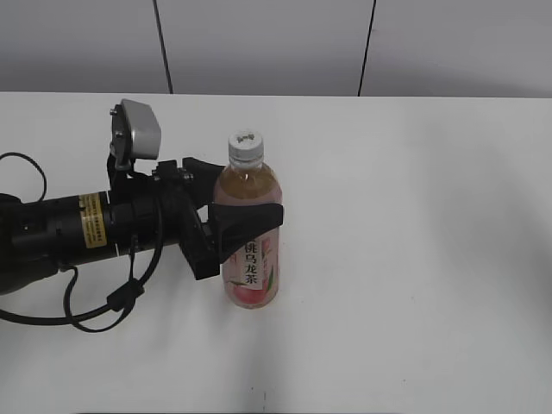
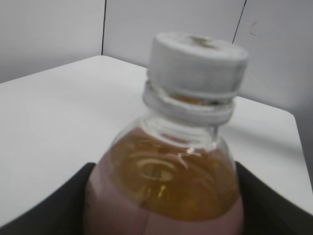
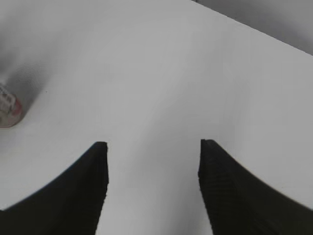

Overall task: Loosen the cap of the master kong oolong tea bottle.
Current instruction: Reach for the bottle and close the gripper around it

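Observation:
The master kong oolong tea bottle (image 1: 251,263) stands upright on the white table, its pink peach label facing me. Its white cap (image 1: 245,147) sits on the neck. My left gripper (image 1: 244,197) reaches in from the left and is shut on the bottle's upper body, below the shoulder. In the left wrist view the bottle (image 2: 166,181) fills the space between the two black jaws, with the cap (image 2: 196,61) above. My right gripper (image 3: 152,147) is open and empty over bare table; it does not show in the exterior view. The bottle's base (image 3: 7,108) shows at the far left of the right wrist view.
The white table (image 1: 414,259) spreads to the right of and in front of the bottle. A grey panelled wall (image 1: 267,43) stands behind the table's far edge. My left arm's black cable (image 1: 103,302) loops over the table at the left.

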Tool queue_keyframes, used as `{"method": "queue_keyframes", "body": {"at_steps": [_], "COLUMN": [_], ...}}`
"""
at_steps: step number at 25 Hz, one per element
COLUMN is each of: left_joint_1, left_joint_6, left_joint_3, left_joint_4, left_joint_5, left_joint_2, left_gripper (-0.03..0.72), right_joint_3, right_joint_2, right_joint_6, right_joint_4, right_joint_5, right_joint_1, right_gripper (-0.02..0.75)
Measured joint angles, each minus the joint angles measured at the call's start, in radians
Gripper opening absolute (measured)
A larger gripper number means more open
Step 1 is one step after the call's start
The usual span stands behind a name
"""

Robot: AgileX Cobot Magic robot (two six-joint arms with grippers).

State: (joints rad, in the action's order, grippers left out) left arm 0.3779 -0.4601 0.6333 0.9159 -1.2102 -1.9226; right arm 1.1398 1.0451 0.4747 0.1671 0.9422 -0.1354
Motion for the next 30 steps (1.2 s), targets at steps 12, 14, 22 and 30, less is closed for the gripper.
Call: {"method": "queue_keyframes", "body": {"at_steps": [12, 14, 22, 30], "left_joint_1": [0.0, 0.0, 0.0, 0.0], "left_joint_6": [0.0, 0.0, 0.0, 0.0], "left_joint_3": [0.0, 0.0, 0.0, 0.0], "left_joint_4": [0.0, 0.0, 0.0, 0.001], "left_joint_5": [-0.001, -0.001, -0.001, -0.001], "left_joint_2": [0.0, 0.0, 0.0, 0.0], "left_gripper": [0.463, 0.463, 0.463, 0.463], "right_joint_3": [0.388, 0.431, 0.547, 0.605], "right_joint_2": [0.458, 0.509, 0.671, 0.761], "right_joint_6": [0.048, 0.055, 0.042, -0.119], "right_joint_4": [0.021, 0.028, 0.066, 0.071], "right_joint_5": [0.214, 0.234, 0.242, 0.236], "right_joint_1": [-0.298, -0.344, -0.494, -0.551], "right_gripper": [0.426, 0.425, 0.424, 0.424]}}
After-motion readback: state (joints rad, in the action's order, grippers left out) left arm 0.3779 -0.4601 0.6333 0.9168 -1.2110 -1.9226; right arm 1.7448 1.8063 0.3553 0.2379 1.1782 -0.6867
